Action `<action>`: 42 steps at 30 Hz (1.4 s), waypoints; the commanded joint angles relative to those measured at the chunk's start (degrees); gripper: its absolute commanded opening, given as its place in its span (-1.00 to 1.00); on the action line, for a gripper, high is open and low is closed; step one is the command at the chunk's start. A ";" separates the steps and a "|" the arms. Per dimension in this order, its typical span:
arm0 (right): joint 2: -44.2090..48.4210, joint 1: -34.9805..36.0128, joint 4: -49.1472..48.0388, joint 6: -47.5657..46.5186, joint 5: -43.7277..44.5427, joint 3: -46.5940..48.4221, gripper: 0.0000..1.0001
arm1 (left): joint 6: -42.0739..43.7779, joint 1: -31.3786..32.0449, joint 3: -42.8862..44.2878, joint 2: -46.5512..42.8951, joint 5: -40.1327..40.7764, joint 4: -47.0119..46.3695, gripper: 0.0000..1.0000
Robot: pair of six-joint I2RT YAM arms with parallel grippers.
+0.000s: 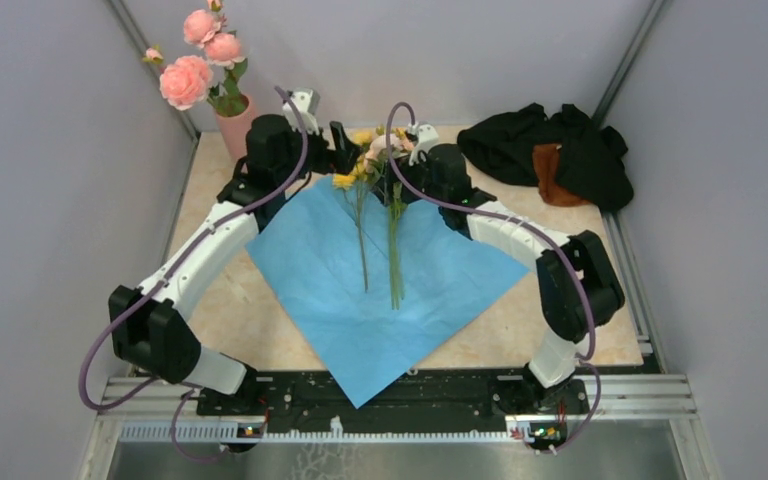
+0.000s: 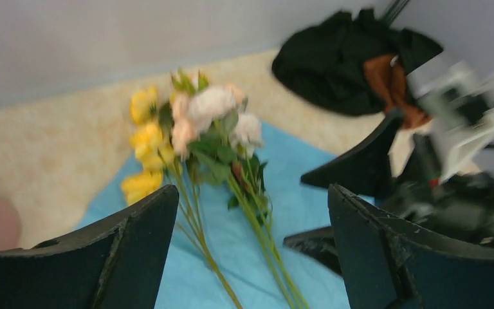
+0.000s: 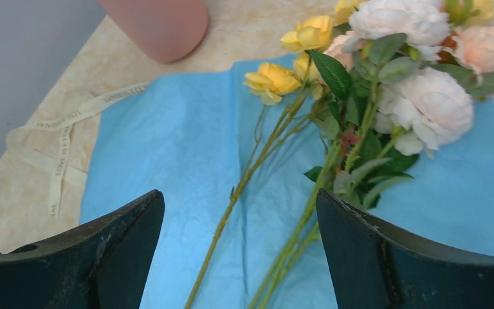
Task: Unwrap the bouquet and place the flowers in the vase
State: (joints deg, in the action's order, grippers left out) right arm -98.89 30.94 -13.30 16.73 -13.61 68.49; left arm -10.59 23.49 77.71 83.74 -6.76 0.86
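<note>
Flowers (image 1: 372,160): unwrapped, lying flat on opened blue wrapping paper (image 1: 360,300) in the middle of the counter (image 1: 250,300). Heads toward the far edge, over the paper's far corner; long thin green stems pointing back toward the near edge. Yellow blooms on the left of the bunch, white and pale pink ones on the right, dark green leaves between. Stems in two loose strands, slightly apart.

Paper spread as a diamond, near corner overhanging the near edge. Cream ribbon (image 3: 58,129) untied, lying on bare counter just beside the paper's edge on the vase side.

Vase (image 1: 232,125) upright at the far left corner, salmon pink, holding large pink roses (image 1: 188,80), near the bunch but not touching it. Black and brown cloth heap (image 1: 550,155) at the far right corner.

Left claw (image 2: 251,251): fingers spread wide, nothing between them, hanging just left of the flower heads. Right claw (image 3: 238,251): fingers likewise wide apart and empty, above the stems, just right of the heads.
</note>
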 commanded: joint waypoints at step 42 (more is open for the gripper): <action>19.49 -3.35 11.46 -3.11 13.78 -9.03 0.97 | -19.39 7.49 10.23 34.43 10.82 22.43 0.46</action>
State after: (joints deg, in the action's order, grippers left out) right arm -81.93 28.16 0.49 14.02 0.36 59.61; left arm -29.17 30.76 85.38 116.73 2.00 24.05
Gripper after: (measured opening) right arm 0.984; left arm 0.733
